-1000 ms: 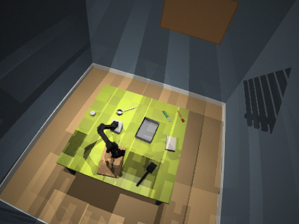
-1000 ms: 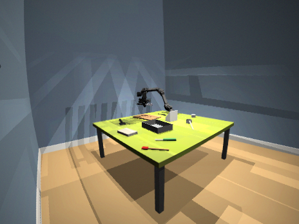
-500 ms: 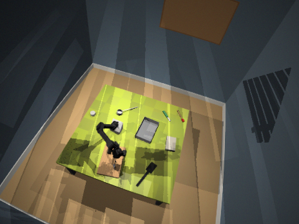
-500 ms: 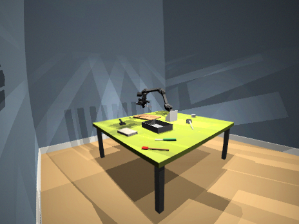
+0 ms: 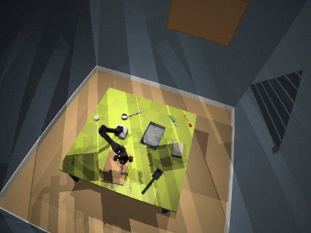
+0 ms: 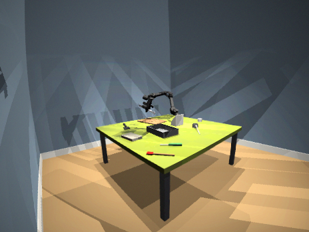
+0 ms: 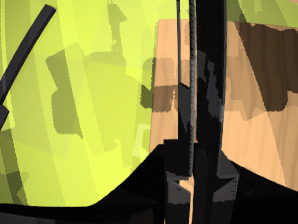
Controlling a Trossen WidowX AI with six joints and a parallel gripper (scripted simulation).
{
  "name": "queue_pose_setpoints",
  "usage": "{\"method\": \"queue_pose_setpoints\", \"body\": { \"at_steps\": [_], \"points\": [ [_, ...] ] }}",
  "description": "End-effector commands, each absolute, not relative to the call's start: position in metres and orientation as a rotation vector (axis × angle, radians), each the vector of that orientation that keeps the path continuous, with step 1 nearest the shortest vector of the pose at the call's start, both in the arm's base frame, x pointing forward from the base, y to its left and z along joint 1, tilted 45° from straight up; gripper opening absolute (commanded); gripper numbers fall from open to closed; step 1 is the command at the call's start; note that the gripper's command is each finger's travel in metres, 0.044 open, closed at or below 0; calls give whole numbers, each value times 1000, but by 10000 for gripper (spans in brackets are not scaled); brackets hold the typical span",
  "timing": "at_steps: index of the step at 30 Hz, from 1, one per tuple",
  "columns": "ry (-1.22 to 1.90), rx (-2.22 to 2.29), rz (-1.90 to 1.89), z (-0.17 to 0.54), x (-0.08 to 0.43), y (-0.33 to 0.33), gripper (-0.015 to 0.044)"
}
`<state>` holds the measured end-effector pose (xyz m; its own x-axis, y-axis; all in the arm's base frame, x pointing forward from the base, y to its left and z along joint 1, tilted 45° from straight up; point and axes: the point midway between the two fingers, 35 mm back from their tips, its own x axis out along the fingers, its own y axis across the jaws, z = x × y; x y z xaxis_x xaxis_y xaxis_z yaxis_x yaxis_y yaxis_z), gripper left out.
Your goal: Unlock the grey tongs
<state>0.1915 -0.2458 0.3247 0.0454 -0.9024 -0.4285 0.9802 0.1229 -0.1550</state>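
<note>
My gripper (image 5: 122,163) (image 6: 146,108) (image 7: 177,151) is shut on the grey tongs (image 5: 121,171) (image 6: 152,111) and holds them in the air above the wooden board (image 5: 109,169) (image 6: 158,122) (image 7: 255,137). In the exterior view the tongs slant, one end up to the left and the other down to the right. Which end is the tips, and whether the arms are locked together, I cannot tell. The wrist view shows the fingers close together, with thin strips between them. The roasting tin (image 5: 148,145) (image 6: 154,131) stands away from the board, with no tongs across it.
A black spatula (image 5: 157,174) (image 6: 126,127) (image 7: 27,50) lies beside the board. A pale block (image 5: 177,149) (image 6: 131,136) lies beyond the tin. A ladle (image 5: 124,116), a white cup (image 5: 96,118) (image 6: 200,119), a green-handled tool (image 5: 172,118) and a red-headed tool (image 5: 190,125) lie farther off.
</note>
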Motion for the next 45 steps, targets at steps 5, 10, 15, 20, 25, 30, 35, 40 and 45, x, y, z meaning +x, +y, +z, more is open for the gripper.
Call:
{"method": "queue_pose_setpoints", "body": {
  "at_steps": [5,10,15,20,25,30,35,40,45],
  "points": [
    [379,90,-1447,328,195,-244,-150],
    [328,36,-1452,327,195,-242,-150],
    [284,-17,-1462,326,192,-239,-150],
    [236,-60,-1476,324,189,-235,-150],
    [190,-97,-1494,322,183,-231,-150],
    [147,-128,-1515,318,176,-226,-150],
    [107,-152,-1539,313,167,-220,-150],
    [71,-170,-1565,306,156,-214,-150],
    [61,-173,-1573,304,152,-212,-150]
  ]
}}
